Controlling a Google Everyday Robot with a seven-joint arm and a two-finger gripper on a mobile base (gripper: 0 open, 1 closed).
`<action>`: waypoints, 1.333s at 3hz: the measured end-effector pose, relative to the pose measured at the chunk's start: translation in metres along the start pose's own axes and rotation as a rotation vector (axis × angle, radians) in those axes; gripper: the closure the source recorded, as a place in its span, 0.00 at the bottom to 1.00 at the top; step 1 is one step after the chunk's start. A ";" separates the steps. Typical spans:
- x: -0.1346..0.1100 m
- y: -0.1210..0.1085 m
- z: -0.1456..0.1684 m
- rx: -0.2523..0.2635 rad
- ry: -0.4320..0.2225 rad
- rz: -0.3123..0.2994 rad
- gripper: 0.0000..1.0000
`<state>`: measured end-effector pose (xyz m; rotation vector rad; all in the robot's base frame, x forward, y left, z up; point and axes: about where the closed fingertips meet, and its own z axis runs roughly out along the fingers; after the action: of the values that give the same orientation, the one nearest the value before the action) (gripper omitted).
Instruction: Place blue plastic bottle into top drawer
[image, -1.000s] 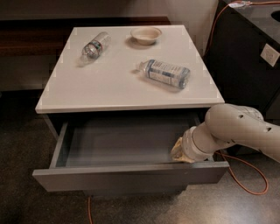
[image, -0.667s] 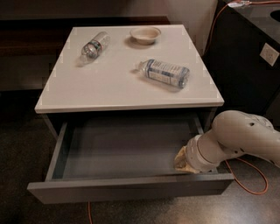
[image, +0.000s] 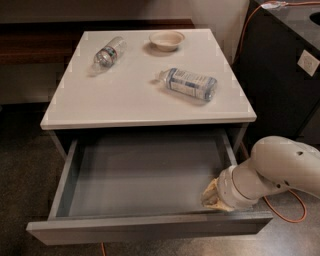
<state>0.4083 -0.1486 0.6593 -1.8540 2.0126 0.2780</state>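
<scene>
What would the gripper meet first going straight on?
Probably the grey floor of the top drawer; the gripper sits at its front right corner, aimed left and down. Depth unclear.

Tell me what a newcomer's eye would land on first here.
The top drawer gapes open, showing its grey inside. The robot's white arm comes in from the right, with its pincer at the drawer's front right corner. On the white cabinet top behind, the blue plastic bottle lies on its side, not yet put away.
</scene>
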 end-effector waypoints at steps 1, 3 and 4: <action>-0.002 0.021 -0.013 -0.015 -0.028 0.004 1.00; -0.015 0.000 -0.055 0.037 -0.047 -0.047 1.00; -0.022 -0.026 -0.078 0.065 -0.049 -0.079 1.00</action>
<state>0.4238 -0.1622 0.7425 -1.8631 1.8883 0.2308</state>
